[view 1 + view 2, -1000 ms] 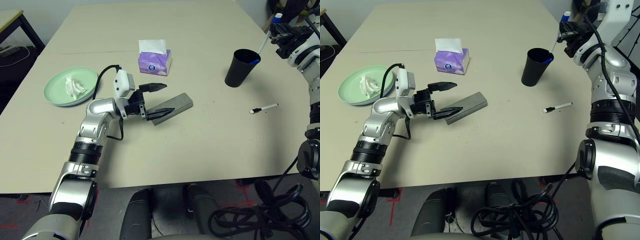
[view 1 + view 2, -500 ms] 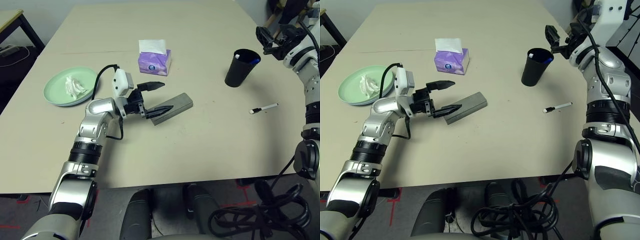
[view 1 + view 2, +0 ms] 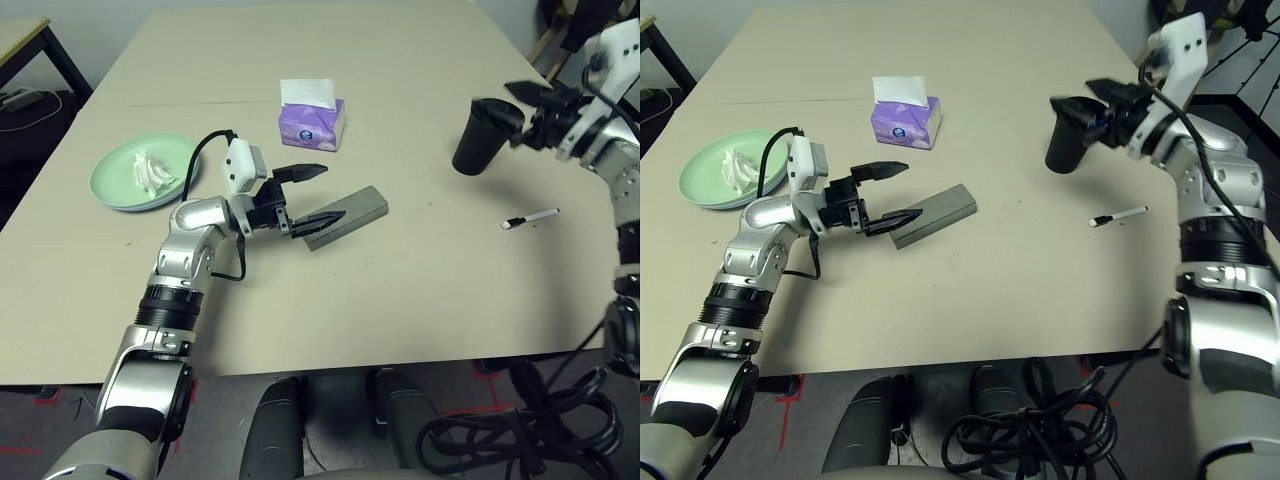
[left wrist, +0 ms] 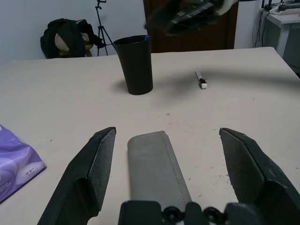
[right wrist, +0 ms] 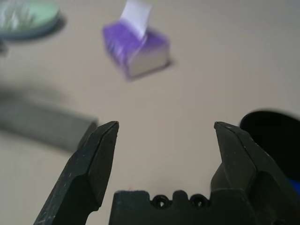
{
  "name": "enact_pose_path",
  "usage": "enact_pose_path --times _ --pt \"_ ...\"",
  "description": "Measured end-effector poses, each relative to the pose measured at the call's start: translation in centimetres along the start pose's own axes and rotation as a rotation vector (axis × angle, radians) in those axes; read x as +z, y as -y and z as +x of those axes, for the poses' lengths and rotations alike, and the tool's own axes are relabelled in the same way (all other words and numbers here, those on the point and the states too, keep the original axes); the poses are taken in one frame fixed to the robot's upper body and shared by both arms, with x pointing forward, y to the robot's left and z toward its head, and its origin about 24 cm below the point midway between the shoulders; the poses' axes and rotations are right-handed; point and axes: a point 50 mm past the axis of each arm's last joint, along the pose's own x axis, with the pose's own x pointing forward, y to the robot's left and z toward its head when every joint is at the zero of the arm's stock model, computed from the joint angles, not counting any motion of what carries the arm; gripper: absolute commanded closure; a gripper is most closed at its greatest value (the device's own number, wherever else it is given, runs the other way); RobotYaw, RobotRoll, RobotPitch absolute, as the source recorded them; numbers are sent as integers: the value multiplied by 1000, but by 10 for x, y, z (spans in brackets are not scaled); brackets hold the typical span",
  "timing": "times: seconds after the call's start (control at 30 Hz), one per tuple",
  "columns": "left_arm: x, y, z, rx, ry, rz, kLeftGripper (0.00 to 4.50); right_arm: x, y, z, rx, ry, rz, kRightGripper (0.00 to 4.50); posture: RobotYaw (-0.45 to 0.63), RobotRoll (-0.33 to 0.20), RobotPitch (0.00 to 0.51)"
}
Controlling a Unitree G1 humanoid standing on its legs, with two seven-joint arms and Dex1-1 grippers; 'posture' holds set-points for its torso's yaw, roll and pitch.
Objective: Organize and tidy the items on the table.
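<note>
Right fingers (image 5: 99, 164) spread, empty, by the cup (image 3: 482, 142); contact with its rim can't be told. Pen (image 3: 531, 218) flat on the counter (image 3: 420, 300), nearer the robot than those fingers. Likely step: fetch pen, stand it in cup. Clear the rim first, lest the cup tip; straddle the barrel crosswise, descend level, pinch mid-length. Left fingers (image 4: 96, 171) wide apart, case (image 4: 157, 168) ahead, lined up between them; best held clear meanwhile.

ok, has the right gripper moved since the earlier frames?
Yes. The right gripper has come in toward the robot's left: it was beyond the black cup's right side, and now its open fingers reach over the cup's rim.
</note>
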Motion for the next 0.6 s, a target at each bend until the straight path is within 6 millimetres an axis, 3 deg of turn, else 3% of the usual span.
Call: enact_pose_path --times 0.2,0.6 --pt "0 4 -2 10 -1 -2 0 -21 -1 -9 230 -280 -170 23 20 0 188" --pt "1 11 -4 45 18 -19 0 -8 18 -20 389 -637 -573 23 21 0 224"
